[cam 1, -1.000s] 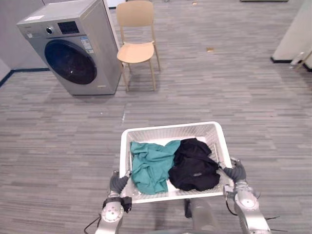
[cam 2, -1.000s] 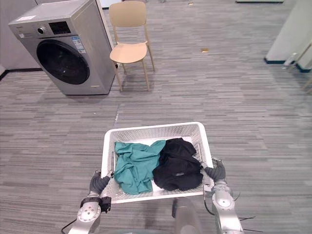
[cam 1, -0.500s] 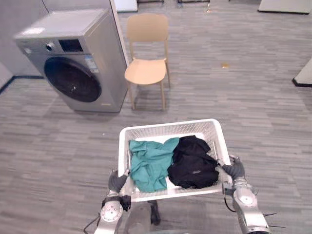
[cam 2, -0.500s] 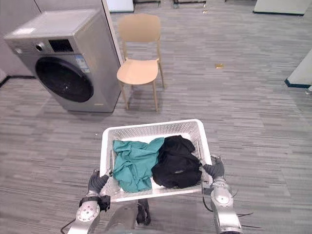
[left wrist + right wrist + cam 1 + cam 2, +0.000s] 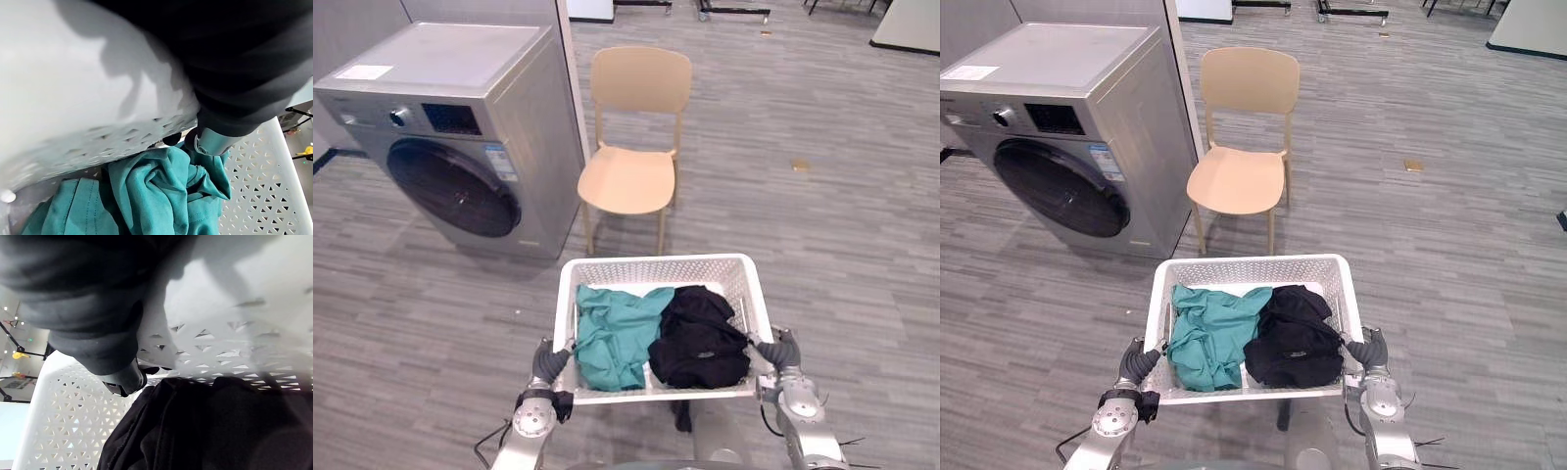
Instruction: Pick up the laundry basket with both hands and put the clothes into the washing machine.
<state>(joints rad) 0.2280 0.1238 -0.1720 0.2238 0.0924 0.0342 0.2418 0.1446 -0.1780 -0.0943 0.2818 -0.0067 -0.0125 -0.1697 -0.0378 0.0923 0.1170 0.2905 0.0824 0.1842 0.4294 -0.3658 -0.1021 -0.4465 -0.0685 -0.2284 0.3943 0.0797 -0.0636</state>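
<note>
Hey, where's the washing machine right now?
In the left eye view, the washing machine stands at the upper left with its door shut, just left of the tan chair and beyond the white laundry basket.

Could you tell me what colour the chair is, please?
The chair is pale tan, clearest in the left eye view.

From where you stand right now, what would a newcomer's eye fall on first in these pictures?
First comes the laundry basket, white and held close in front, with the left hand and right hand gripping its two sides. A teal garment lies in its left half and a black garment in its right. Beyond it, a silver washing machine stands at the far left with its door shut, and a tan chair is just beside it.
</note>
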